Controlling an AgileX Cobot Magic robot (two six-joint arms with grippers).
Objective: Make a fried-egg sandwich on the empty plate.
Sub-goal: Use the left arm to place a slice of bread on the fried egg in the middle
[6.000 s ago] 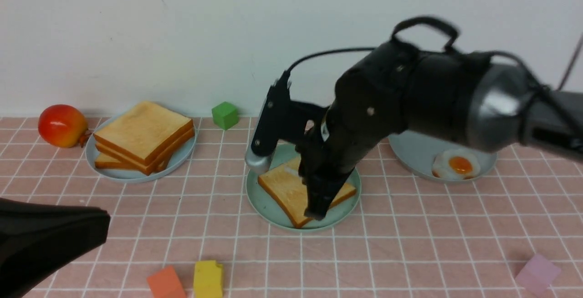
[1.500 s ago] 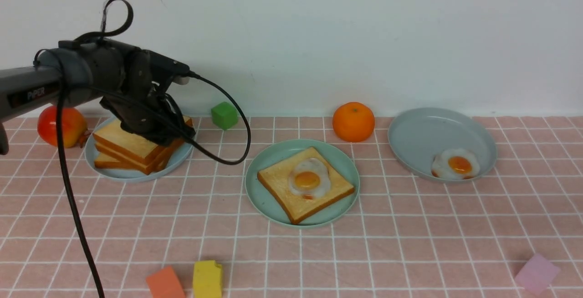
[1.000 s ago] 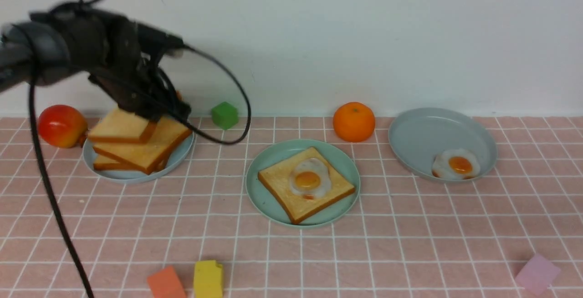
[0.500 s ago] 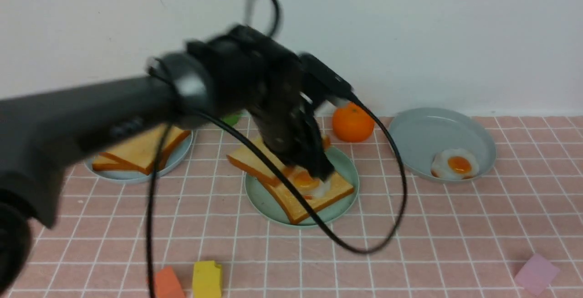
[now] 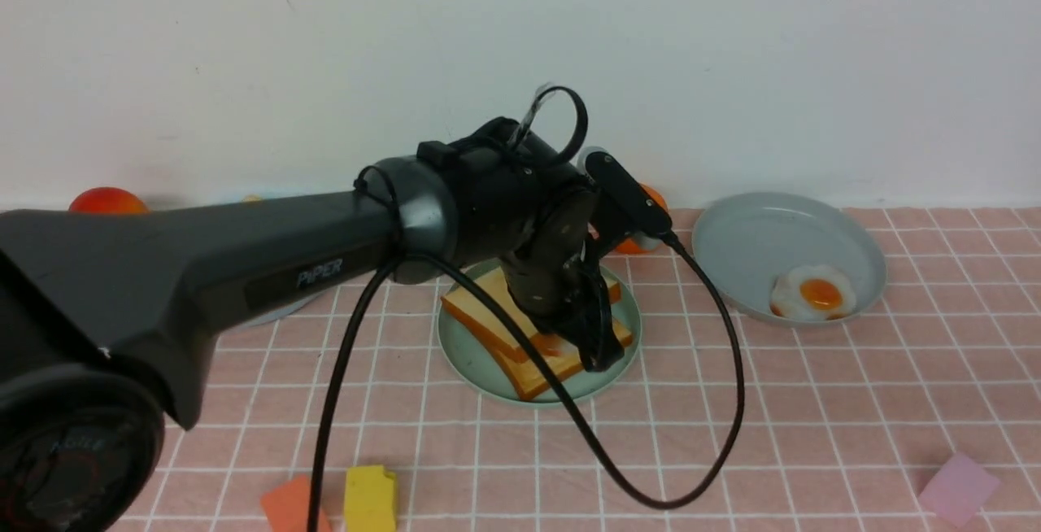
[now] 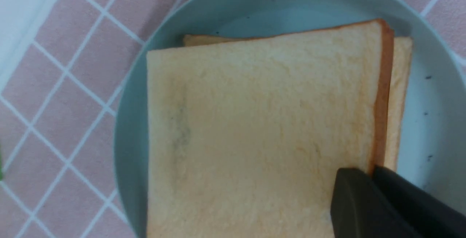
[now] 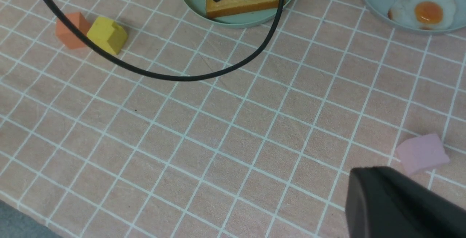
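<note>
wall (image 5: 732, 68): plain white | cloth (image 5: 732, 434): pink, white grid | plate (image 5: 459, 349): toast (image 5: 480, 308) stacked

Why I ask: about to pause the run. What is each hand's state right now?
Left hand: closed on the corner of the top toast slice, over the mint-green plate.
Right hand: looks closed, holding nothing.

**Table** (image 5: 732, 402) under a pink grid cloth (image 7: 225, 121). Directly on it: teal plate (image 5: 458, 346) at centre; grey plate (image 5: 756, 227) at right rear; orange block (image 5: 286, 508) just beside yellow block (image 5: 370, 498), near left; pink block (image 5: 960, 487), near right; red fruit (image 5: 107, 200), far left by the wall.
</note>
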